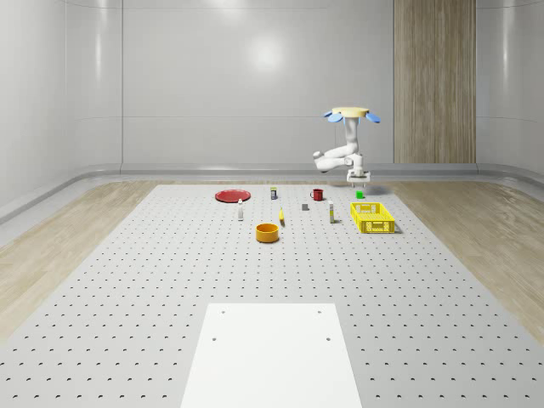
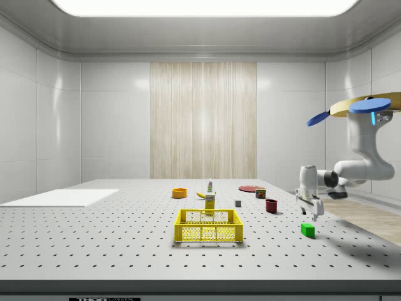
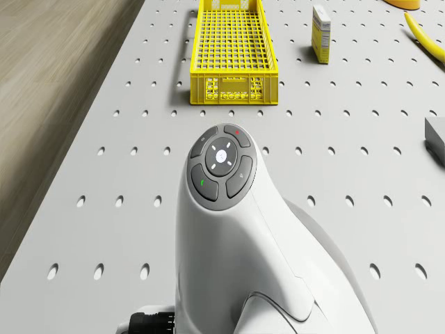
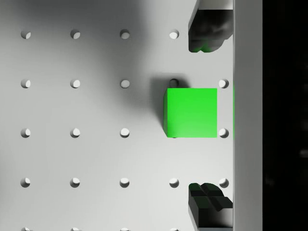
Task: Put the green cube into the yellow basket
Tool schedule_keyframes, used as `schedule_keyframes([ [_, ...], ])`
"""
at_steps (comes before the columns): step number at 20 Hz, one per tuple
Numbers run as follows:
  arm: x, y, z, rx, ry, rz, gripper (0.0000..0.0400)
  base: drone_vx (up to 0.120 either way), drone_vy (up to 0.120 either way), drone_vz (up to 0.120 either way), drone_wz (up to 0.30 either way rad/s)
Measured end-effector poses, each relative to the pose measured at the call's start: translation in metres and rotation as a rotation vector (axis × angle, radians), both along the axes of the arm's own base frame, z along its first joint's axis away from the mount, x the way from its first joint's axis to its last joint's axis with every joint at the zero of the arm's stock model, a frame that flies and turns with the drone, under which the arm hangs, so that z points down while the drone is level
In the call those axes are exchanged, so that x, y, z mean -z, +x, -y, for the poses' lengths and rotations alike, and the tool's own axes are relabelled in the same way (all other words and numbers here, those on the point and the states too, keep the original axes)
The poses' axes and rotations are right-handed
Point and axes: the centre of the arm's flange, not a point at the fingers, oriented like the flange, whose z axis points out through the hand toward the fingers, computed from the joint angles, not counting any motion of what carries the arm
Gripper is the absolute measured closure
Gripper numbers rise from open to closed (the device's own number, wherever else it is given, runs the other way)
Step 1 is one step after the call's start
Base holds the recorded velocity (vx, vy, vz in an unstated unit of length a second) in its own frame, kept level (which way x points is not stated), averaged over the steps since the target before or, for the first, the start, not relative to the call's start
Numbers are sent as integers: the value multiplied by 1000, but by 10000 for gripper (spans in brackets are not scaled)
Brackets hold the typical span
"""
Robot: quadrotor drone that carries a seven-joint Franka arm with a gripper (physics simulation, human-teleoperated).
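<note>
Looking down the wrist cam, I've got the gripper (image 4: 206,115) spread wide, one fingertip (image 4: 207,38) on each side of the green cube (image 4: 191,112) w/ clear gaps both ways, gripping nothing. Cube sits flat on the perforated table (image 4: 72,144), its shadow falling off one side. In the side view the gripper (image 2: 311,212) hangs just above the cube (image 2: 307,229), not touching it as far as I can judge from that angle.

Arm bends back up from the wrist to the drone (image 2: 366,108), which hovers above the table's edge at the side view's right, rotors well above the surface. Whole-scene view puts the drone (image 1: 350,113) over the far right part of the table, gripper (image 1: 358,178) right over the cube (image 1: 359,195).

Yellow basket (image 1: 372,217) sits near the cube, toward the camera in the whole-scene view; nothing in it on the drone cam (image 3: 235,52). Further out: small carton (image 3: 320,34), banana (image 3: 425,33), red mug (image 1: 317,194), orange bowl (image 1: 268,232), red plate (image 1: 232,195).
</note>
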Motion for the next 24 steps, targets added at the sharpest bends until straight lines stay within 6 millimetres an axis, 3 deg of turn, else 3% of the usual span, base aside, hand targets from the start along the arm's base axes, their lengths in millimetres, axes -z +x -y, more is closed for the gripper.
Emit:
schedule_keyframes([
  [5,-2,0,0,0,0,0,0,32,0,-56,0],
  [21,-44,0,3,-1,0,0,0,0,0,0,0],
  [24,-47,0,4,-1,0,0,79,0,0,0,0],
])
